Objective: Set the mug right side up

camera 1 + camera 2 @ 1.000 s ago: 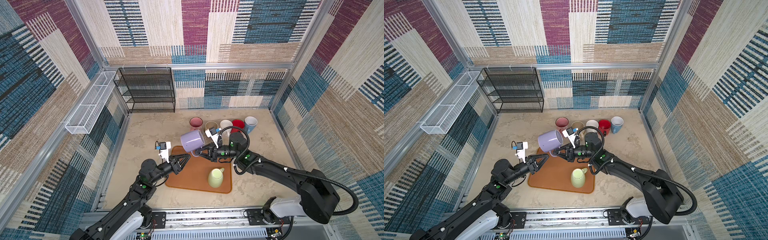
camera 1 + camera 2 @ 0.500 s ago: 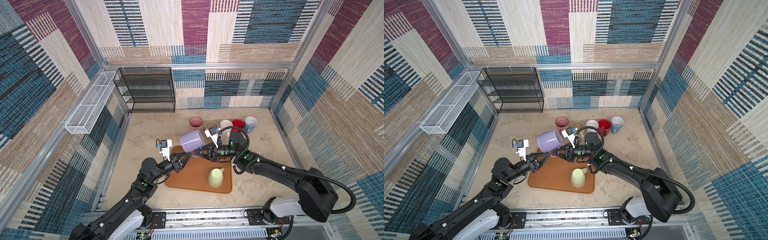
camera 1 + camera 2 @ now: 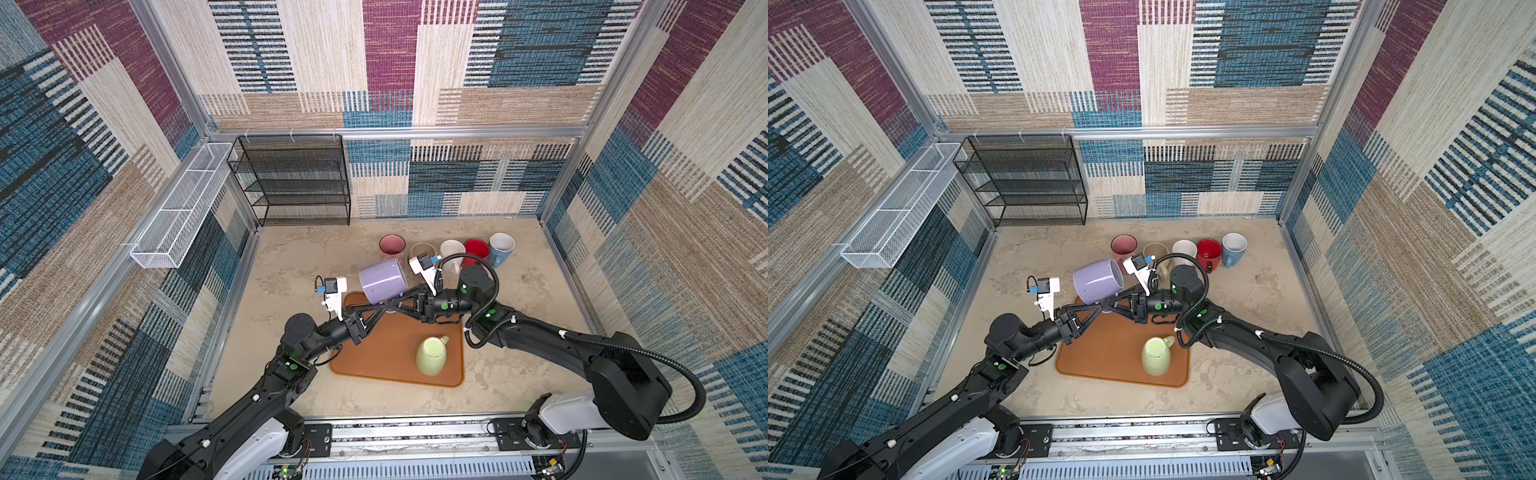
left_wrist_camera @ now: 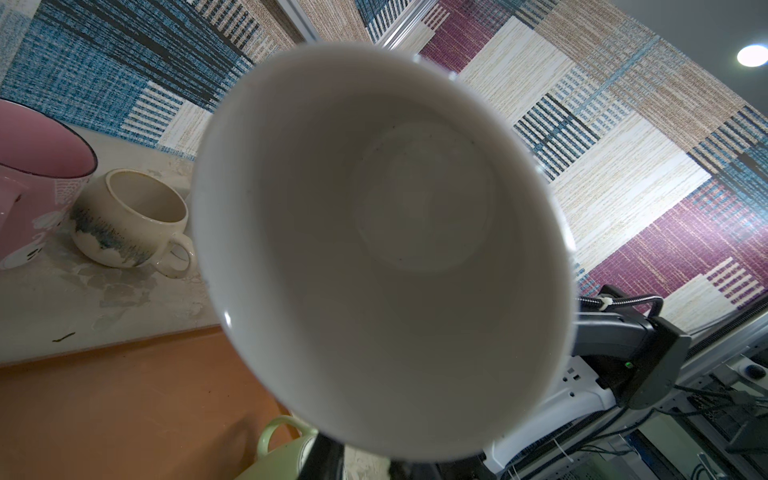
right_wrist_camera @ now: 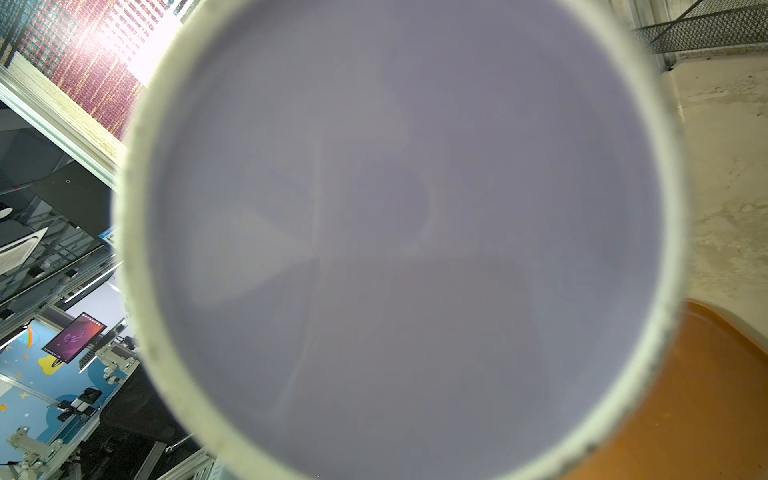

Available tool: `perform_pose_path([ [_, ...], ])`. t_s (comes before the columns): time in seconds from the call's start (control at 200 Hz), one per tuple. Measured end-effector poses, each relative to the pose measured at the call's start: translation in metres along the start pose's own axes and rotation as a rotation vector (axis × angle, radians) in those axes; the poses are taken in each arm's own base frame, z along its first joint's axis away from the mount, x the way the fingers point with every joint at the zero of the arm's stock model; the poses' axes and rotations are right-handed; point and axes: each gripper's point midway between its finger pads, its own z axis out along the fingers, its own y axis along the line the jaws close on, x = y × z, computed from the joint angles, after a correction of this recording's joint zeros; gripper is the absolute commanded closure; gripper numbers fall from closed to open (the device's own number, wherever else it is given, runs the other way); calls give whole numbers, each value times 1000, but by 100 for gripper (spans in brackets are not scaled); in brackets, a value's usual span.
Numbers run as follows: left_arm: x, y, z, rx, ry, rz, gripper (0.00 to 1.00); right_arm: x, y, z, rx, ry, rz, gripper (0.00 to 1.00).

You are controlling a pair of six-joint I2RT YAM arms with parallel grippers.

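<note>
A lilac mug hangs on its side in the air over the far edge of the orange mat. My right gripper is shut on its underside, where the handle is hidden. From the opposite side my left gripper has its fingers drawn together at the same spot under the mug. In the left wrist view the mug's white inside fills the middle and two dark fingers show below its rim. The right wrist view is filled by the mug's lilac base, which hides the fingers.
A pale green mug sits on the near right of the mat. Behind stand several mugs in a row: pink, beige, white, red, blue. A black wire rack and white basket are at the back left.
My left gripper has moved slightly up and forward at the mug's underside and its fingers have drawn together. The mug and the right gripper have hardly moved.
</note>
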Motion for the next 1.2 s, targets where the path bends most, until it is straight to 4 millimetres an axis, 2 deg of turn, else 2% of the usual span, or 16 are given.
perform_pose_path([
  [0.14, -1, 0, 1, -1, 1, -1, 75, 0, 1, 1, -13, -1, -3, 100],
  [0.306, 0, 2, 3, -3, 4, -7, 76, 0, -1, 3, -20, -4, -3, 100],
  [0.391, 0, 2, 3, -3, 5, -22, 80, 1, -2, 4, -22, -5, -4, 100],
  [0.491, 0, 2, 3, -5, 4, -32, 92, 0, -3, 6, -28, -9, -14, 100],
  [0.566, -1, 3, 3, -8, 0, -40, 94, 0, -4, 6, -31, -14, -24, 100],
  [0.591, -1, 3, 3, -11, -2, -43, 100, 0, -4, 6, -32, -15, -27, 100],
  [0.846, 2, 7, 0, -20, -10, -53, 100, 4, -7, 8, -38, -4, -15, 100],
  [1.042, 5, 6, -4, -16, -16, -50, 100, 6, -5, 9, -40, 17, -19, 80],
  [1.197, 5, 3, -6, -7, -22, -42, 100, 6, 0, 6, -49, 31, -34, 72],
])
